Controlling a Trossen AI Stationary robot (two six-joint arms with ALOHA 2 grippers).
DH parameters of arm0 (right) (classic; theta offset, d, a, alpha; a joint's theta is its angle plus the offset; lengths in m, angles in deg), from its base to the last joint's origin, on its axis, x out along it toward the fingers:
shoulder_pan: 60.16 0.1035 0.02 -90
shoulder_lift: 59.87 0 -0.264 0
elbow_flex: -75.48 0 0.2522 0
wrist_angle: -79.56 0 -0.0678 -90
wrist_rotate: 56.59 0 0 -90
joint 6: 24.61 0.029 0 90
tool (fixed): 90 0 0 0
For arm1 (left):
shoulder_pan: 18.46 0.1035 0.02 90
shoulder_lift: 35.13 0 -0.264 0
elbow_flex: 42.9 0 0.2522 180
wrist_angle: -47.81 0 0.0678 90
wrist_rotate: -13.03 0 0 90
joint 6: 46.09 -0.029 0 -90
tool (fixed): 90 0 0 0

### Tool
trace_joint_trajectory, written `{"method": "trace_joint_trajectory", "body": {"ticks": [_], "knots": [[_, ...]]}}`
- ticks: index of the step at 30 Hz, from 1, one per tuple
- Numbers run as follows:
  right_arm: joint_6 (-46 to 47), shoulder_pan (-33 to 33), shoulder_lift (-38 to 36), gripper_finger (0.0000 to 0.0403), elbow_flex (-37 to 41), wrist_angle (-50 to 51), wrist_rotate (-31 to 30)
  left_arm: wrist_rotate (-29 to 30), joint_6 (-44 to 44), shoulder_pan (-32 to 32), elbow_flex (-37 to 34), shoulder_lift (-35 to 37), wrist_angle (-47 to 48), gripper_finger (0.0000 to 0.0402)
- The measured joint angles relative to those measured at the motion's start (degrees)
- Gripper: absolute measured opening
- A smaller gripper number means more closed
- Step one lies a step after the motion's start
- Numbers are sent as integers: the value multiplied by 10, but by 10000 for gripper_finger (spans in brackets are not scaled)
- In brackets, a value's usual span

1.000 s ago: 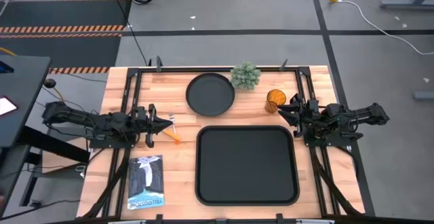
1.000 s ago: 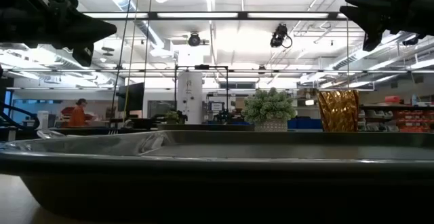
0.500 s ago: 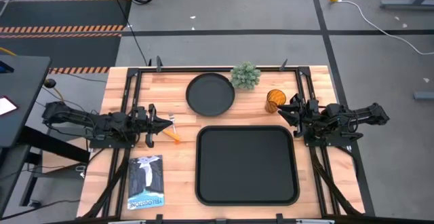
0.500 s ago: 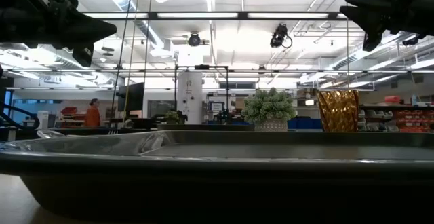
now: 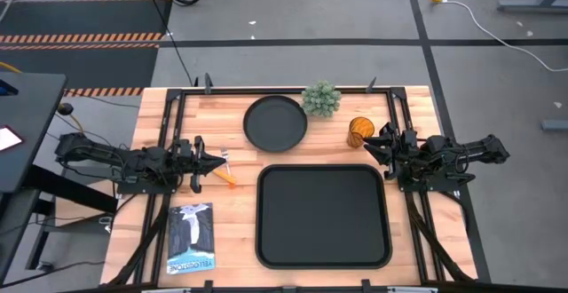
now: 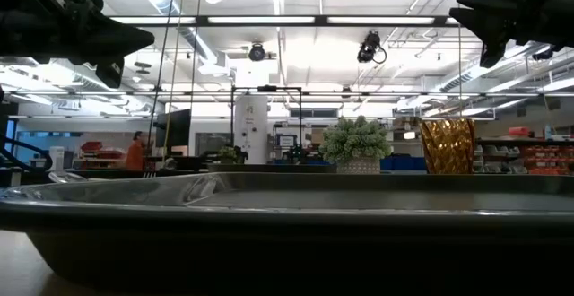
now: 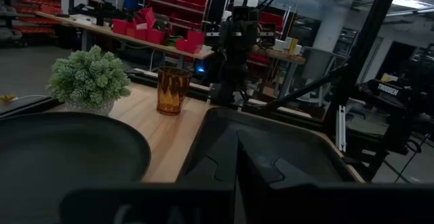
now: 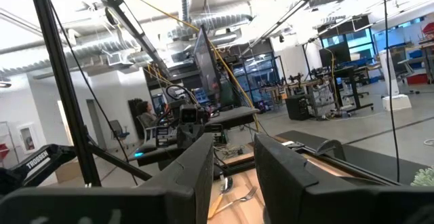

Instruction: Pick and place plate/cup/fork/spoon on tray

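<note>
The black tray (image 5: 324, 215) lies on the table's near middle. The round black plate (image 5: 275, 122) lies behind it, and the amber cup (image 5: 359, 131) stands upright at the far right. The orange-handled fork and spoon (image 5: 227, 174) lie close together left of the tray; I cannot tell them apart in the high view. My left gripper (image 5: 213, 163) hovers shut just left of them, pointing right. My right gripper (image 5: 368, 147) hovers near the cup, pointing left, its fingers a little apart and empty. The left wrist view shows the plate (image 7: 61, 149), the cup (image 7: 173, 90) and the tray (image 7: 271, 149).
A small potted plant (image 5: 321, 99) stands at the far edge between plate and cup. A book (image 5: 191, 238) lies at the near left. Black frame rails run along the table's left and right sides. A person (image 6: 134, 152) moves in the room far behind.
</note>
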Motion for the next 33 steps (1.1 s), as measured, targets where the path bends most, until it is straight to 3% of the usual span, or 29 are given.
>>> {"method": "trace_joint_trajectory", "body": {"ticks": [12,20,26,29,33], "knots": [[0,0,0,114,0,0,0,0,7,0,0,0,-1,9],[0,0,0,114,0,-15,-1,6,90,1,0,0,-24,9],[-23,0,0,114,0,-71,-5,72,-22,1,0,0,-79,9],[-55,0,0,114,0,-83,-43,81,-77,1,0,0,-99,9],[-63,-9,3,114,0,-82,-164,82,-132,2,0,0,-129,9]]}}
